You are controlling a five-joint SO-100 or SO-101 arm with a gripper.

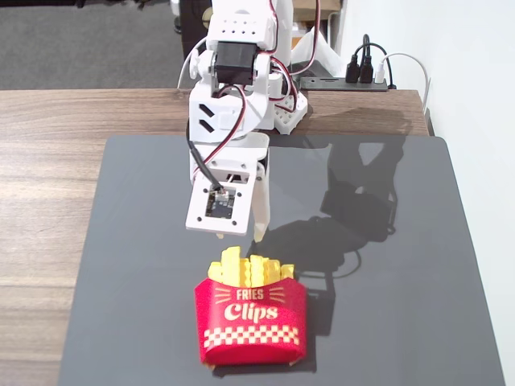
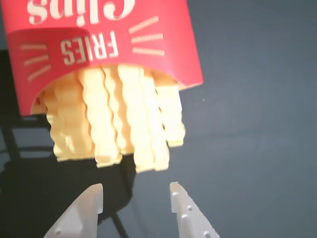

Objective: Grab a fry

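Note:
A red "Fries Clips" carton [image 1: 250, 322] lies flat on the dark mat, its open end toward the arm. Several yellow crinkle fries [image 1: 250, 267] stick out of it. In the wrist view the carton [image 2: 104, 47] fills the top and the fries [image 2: 116, 119] hang down from it; the longest fry [image 2: 146, 134] ends just above the gap between the fingers. My white gripper [image 1: 239, 236] points down just behind the fry tips. It is open and empty [image 2: 136, 191], with the mat showing between its jaws.
The dark grey mat [image 1: 402, 281] covers most of the wooden table [image 1: 48, 209]. The arm's base [image 1: 286, 112] stands at the mat's far edge. A power strip with plugs [image 1: 358, 79] lies at the back right. A white wall is on the right.

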